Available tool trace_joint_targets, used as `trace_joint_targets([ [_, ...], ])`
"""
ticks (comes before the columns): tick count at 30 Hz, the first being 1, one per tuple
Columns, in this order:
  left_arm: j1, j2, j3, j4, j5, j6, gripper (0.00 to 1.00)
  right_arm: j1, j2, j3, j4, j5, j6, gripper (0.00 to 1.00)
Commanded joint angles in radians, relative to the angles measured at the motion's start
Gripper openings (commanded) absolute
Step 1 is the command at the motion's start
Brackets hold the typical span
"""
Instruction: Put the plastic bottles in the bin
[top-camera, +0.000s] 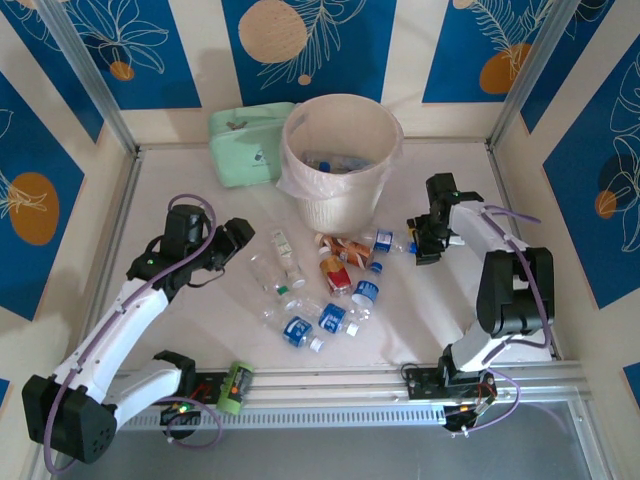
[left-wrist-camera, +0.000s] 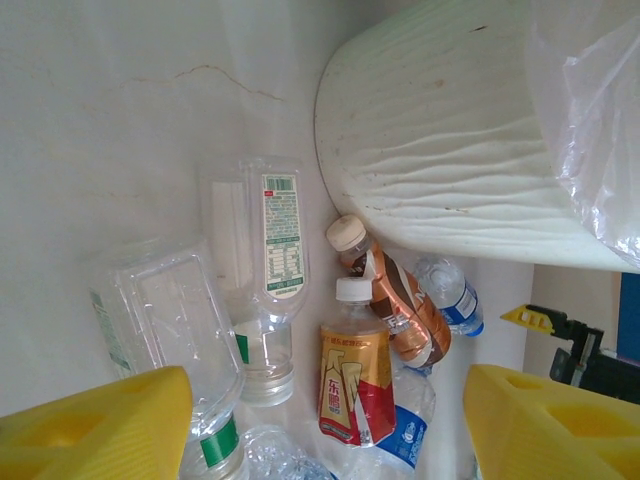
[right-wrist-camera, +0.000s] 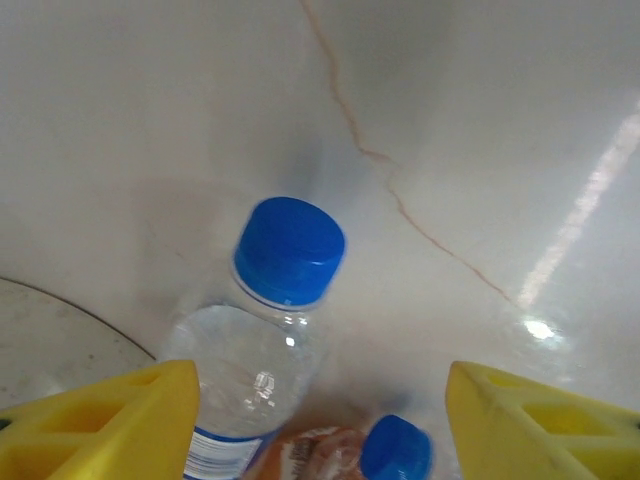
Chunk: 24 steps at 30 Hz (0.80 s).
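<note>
The bin (top-camera: 340, 200) stands at the rear of the bench (top-camera: 180, 180), a pouch (top-camera: 245, 145) just left of it. The plastic bottles (top-camera: 333, 317) lie clustered before the bin, between the left pincer (top-camera: 238, 240) and the right pincer (top-camera: 425, 245).

In my right wrist view the blue-capped bottle (right-wrist-camera: 262, 340) runs off the bottom edge, its lower half cut off. From overhead, the bottles (top-camera: 335, 160) inside the bin (top-camera: 345, 208) are too small for me to count.

The white, faintly cracked counter (top-camera: 440, 170) carries a round cream ribbed bin (top-camera: 345, 205) standing at far centre, a flat pale-green pouch (top-camera: 245, 145) just left of it, and small plastic bottles (top-camera: 335, 272) lying scattered nearer, mid-counter.
</note>
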Motion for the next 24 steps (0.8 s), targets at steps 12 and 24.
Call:
trace_joint_targets([
  [12, -0.005, 0.013, 0.030, 0.040, 0.026, 0.038, 0.72, -0.021, 0.112, 0.009, 0.091, -0.018, 0.056, 0.68],
  [24, -0.006, 0.039, 0.028, 0.060, 0.034, 0.033, 0.72, -0.027, 0.185, 0.035, 0.125, -0.032, 0.031, 0.61],
])
